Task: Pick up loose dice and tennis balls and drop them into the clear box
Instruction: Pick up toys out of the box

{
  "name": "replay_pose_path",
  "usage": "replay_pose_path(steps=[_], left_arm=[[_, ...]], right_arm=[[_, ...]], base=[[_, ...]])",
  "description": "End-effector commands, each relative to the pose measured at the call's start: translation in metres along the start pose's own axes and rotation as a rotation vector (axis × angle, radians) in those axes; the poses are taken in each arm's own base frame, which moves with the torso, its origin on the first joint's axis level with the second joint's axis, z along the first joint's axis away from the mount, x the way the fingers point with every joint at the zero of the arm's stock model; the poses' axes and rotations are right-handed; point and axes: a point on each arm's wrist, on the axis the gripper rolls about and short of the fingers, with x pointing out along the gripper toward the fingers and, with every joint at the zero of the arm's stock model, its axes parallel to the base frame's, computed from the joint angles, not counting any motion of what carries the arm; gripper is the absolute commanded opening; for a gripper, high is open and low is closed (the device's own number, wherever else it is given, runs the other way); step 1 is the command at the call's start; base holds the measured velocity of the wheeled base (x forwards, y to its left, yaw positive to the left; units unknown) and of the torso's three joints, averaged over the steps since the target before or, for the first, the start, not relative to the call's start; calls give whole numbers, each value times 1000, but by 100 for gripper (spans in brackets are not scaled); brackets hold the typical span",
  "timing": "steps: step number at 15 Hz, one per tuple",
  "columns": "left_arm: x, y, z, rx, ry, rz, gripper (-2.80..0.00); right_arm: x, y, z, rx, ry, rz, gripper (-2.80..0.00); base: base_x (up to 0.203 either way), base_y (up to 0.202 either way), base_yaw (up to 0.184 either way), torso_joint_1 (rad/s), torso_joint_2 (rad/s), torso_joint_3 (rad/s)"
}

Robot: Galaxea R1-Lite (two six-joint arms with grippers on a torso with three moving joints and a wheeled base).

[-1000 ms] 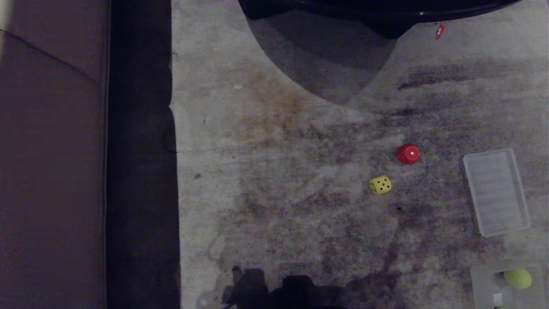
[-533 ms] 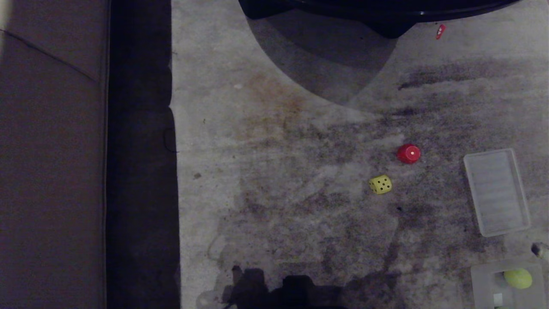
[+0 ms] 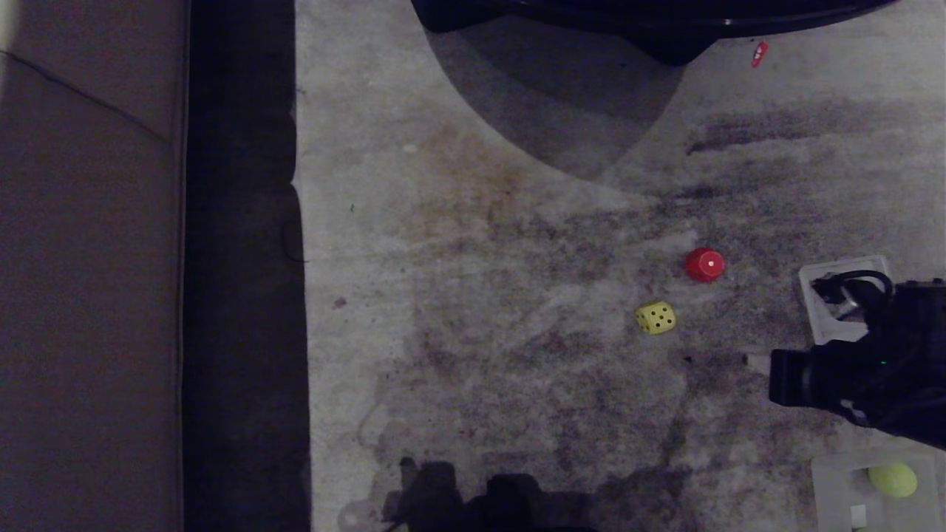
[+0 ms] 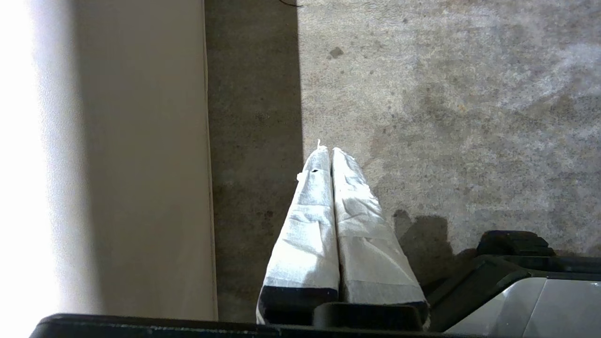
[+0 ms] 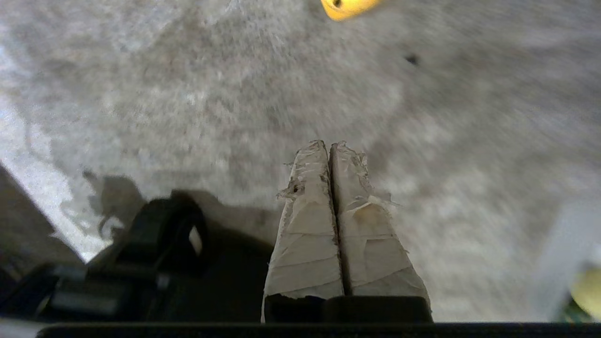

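Now in from carpet's right edge, right gripper (image 3: 754, 362) pinched shut, empty, nearing yellow die (image 3: 655, 318); first pick likely; left gripper (image 4: 331, 152) closed, parked.

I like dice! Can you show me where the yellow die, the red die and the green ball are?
yellow die (image 3: 655, 318): head view, its dotted top face.
red die (image 3: 704, 264): head view, its top.
tennis ball (image 3: 893, 479): head view, its fuzzy middle.

Ribbed lid (image 3: 819, 290) mostly behind right arm; clear box (image 3: 831, 488) edge-cropped.
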Motion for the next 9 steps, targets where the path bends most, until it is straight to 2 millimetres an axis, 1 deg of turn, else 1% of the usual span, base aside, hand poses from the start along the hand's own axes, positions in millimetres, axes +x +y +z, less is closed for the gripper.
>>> replay_pose_path(steps=[1,2,3,4,7,9], left_arm=[[0,0,0,0,2,1,-280],[0,0,0,0,3,1,-280],[0,0,0,0,3,1,-280],[0,0,0,0,1,1,-280],[0,0,0,0,2,1,-280],[0,0,0,0,3,1,-280]], right_arm=[[63,-2,-16,5,135,-1,-280],[78,-2,-15,3,136,3,-280],[88,-1,-9,2,121,7,-280],[95,-2,-7,-2,116,17,0],[113,-8,-11,-86,141,14,0],[115,-19,-7,-149,129,-6,0]], base=[[0,0,0,0,0,0],[0,0,0,0,0,0],[0,0,0,0,0,0],[0,0,0,0,0,0],[0,0,0,0,0,0],[0,0,0,0,0,0]])
